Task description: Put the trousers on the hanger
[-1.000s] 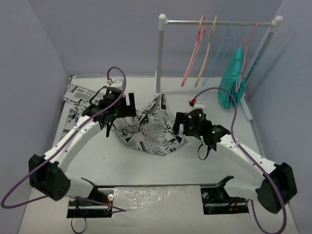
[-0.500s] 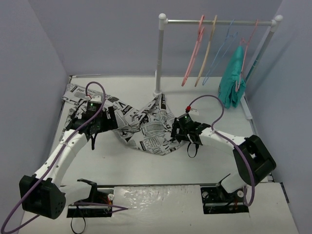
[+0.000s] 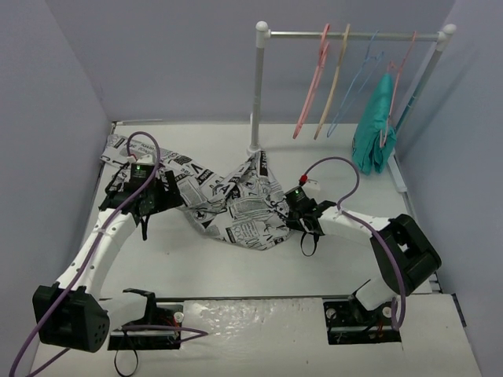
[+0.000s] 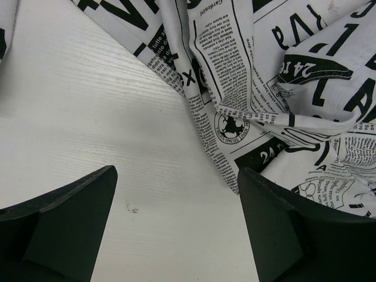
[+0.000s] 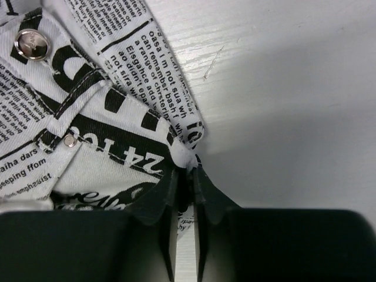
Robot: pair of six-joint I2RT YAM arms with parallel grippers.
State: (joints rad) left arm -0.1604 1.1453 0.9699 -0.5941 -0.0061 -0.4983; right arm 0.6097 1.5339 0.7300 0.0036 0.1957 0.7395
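trousers (image 3: 236, 200) in newspaper print lie crumpled at the middle of a white table (image 3: 236, 267), one leg trailing flat toward 10 o'clock, as two arms reach in from the near edge. left arm stretches up from 7 o'clock. its left gripper (image 4: 176, 176) hovers at 9 o'clock of the heap, jaws spread wide over bare tabletop and the cloth's edge, holding nothing. right arm doubles back from 5 o'clock, forearm lying low toward the heap. at 3 o'clock of the heap the right gripper (image 5: 185, 171) is pinched nearly closed on a thin corner of the waistband.

one pink hanger (image 3: 310, 94), thick plastic with a curved hook, hangs on the rail (image 3: 354, 35) at 1 o'clock, well apart from the trousers. four hangers hang on the rail in all: the pink one, a tan hanger (image 3: 334, 86) just beside it, a thin blue wire hanger (image 3: 357, 86), and a slim reddish hanger (image 3: 405, 55) carrying one teal garment (image 3: 376, 126).

the cloth is white with black headlines and dark stitched seams. one round metal button (image 5: 30, 42) and one small rivet (image 5: 70, 140) show near the pinched corner. the tabletop carries a fine grain.
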